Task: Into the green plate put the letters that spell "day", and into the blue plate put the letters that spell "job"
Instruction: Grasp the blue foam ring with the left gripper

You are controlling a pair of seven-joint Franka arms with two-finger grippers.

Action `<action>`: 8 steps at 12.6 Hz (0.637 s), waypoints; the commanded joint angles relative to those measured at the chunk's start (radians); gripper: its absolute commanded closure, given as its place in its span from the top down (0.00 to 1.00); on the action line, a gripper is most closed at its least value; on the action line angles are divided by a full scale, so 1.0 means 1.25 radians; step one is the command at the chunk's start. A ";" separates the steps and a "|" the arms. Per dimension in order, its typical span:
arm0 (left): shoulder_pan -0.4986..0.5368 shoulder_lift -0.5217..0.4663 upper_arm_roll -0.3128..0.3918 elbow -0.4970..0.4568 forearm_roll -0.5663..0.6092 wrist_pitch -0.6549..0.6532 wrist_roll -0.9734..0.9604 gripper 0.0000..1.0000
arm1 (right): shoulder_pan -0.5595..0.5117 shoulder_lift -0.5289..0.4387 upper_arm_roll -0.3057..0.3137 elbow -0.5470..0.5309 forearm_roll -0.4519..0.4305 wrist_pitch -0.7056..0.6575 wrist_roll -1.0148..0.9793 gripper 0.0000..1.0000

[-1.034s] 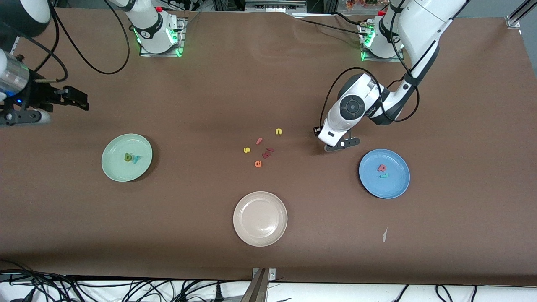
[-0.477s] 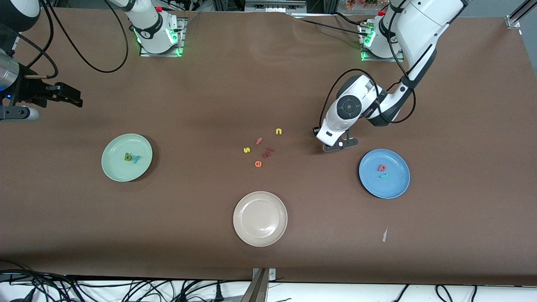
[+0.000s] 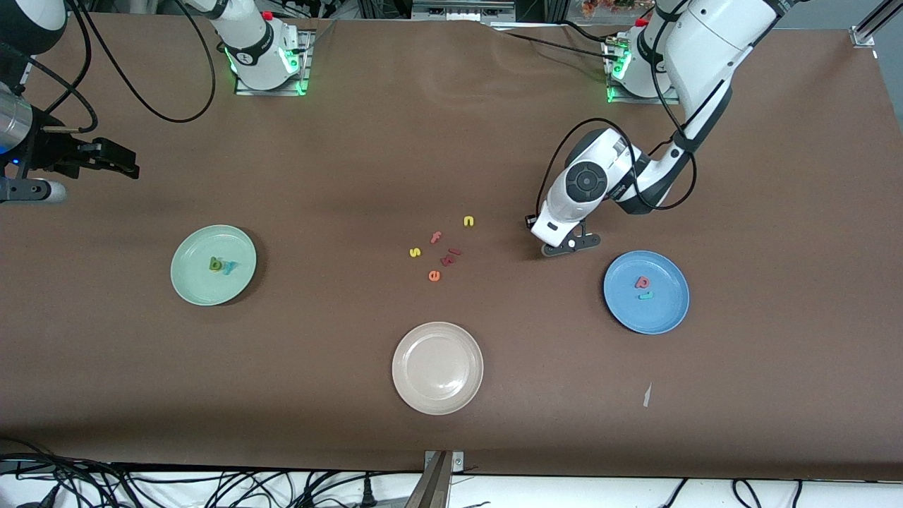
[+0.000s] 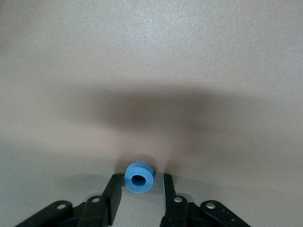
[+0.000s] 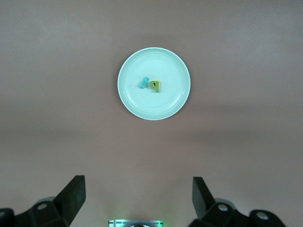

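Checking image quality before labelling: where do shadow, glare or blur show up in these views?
Left wrist view: a broad dark shadow lies across the table above the blue "o", which is sharp between the left pincer fingers. Front view: soft glare on the beige plate; the tiny letters are hard to read. Right wrist view: even light, the green plate crisp.

A robotics lab: 2 white Franka arms are bolted on metal base plates (image 3: 271, 77) with green status lights to a desk (image 3: 353, 155) covered in plain brown sheeting. Loose black cables (image 3: 141, 487) tangle along the desk's edge nearest the front camera, where an aluminium frame post (image 3: 437, 480) stands.
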 commanded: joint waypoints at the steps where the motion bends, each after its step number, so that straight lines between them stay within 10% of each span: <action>1: 0.002 0.000 -0.002 -0.007 0.031 0.020 -0.017 0.41 | -0.004 0.003 0.001 0.018 0.005 -0.031 0.011 1.00; 8: 0.002 0.000 -0.001 -0.008 0.031 0.029 -0.016 0.01 | -0.003 0.003 -0.021 0.018 0.006 -0.031 0.011 1.00</action>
